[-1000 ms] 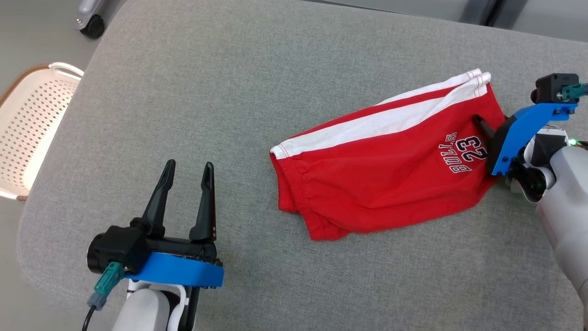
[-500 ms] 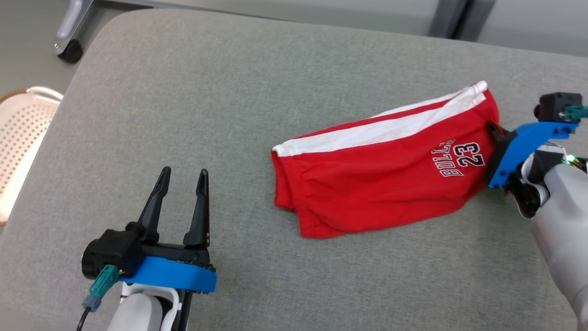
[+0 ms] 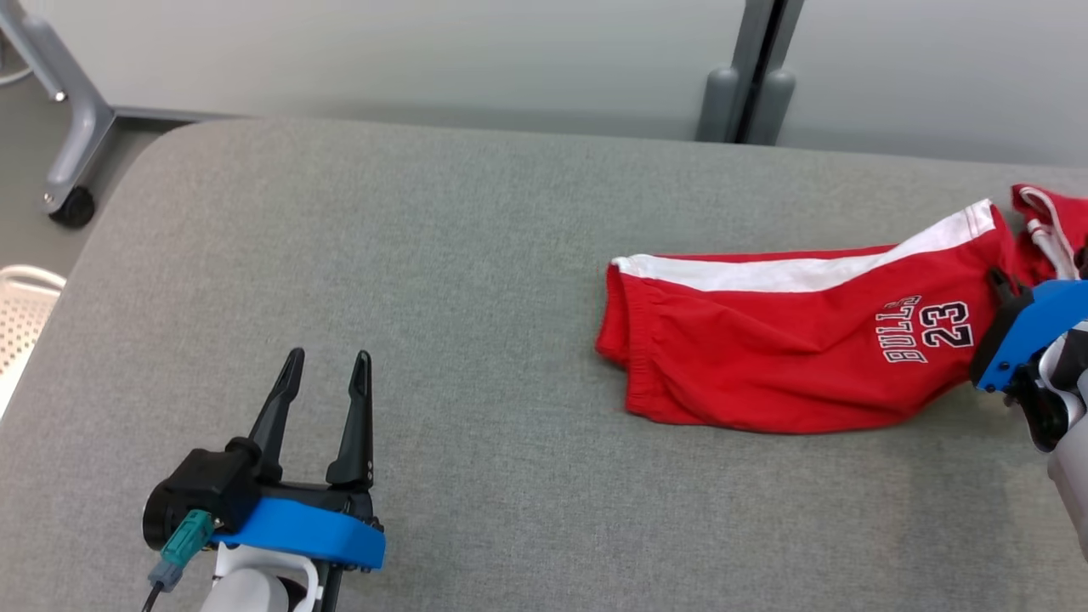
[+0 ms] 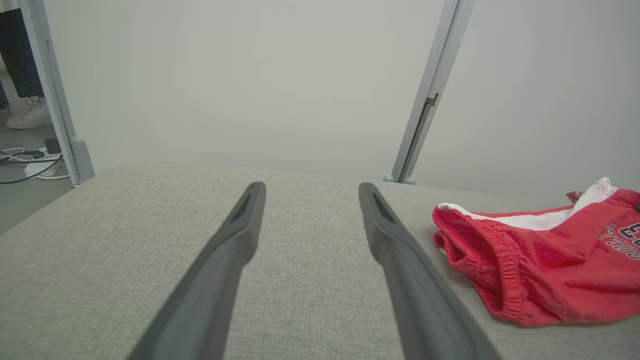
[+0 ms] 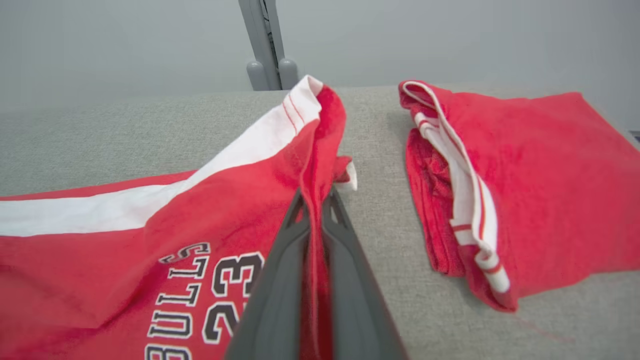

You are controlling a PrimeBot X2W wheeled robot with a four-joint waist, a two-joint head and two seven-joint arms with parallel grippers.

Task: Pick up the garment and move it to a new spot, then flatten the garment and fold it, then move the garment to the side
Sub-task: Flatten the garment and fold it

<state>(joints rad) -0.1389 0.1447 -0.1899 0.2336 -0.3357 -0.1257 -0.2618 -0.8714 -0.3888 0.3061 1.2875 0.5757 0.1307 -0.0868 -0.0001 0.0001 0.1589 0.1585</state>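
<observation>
The garment (image 3: 790,357), a pair of red shorts with a white side stripe and "BULLS 23" in dark print, is being shown lying toward 3 o'clock on the grey padded surface (image 3: 425,255) in the head view, with its elastic waistband turned to 9 o'clock. At the 3 o'clock end, its edge is being pinched by the right gripper (image 5: 315,197). In the right wrist view a thin fold of red cloth is being clamped upright between the two dark jaws, which are pressed together on it. The rest of the shorts is being borne by the surface, lightly rumpled. Toward 2 o'clock in the head view, just beside the grip, a second red garment (image 5: 525,175) is being seen folded. The left gripper (image 3: 327,357) is being held at 7 o'clock, well apart from the shorts, with its jaws spread wide and its fingers pointing to 12 o'clock. A white perforated basket (image 3: 17,314) is being glimpsed at 9 o'clock, off the surface.
</observation>
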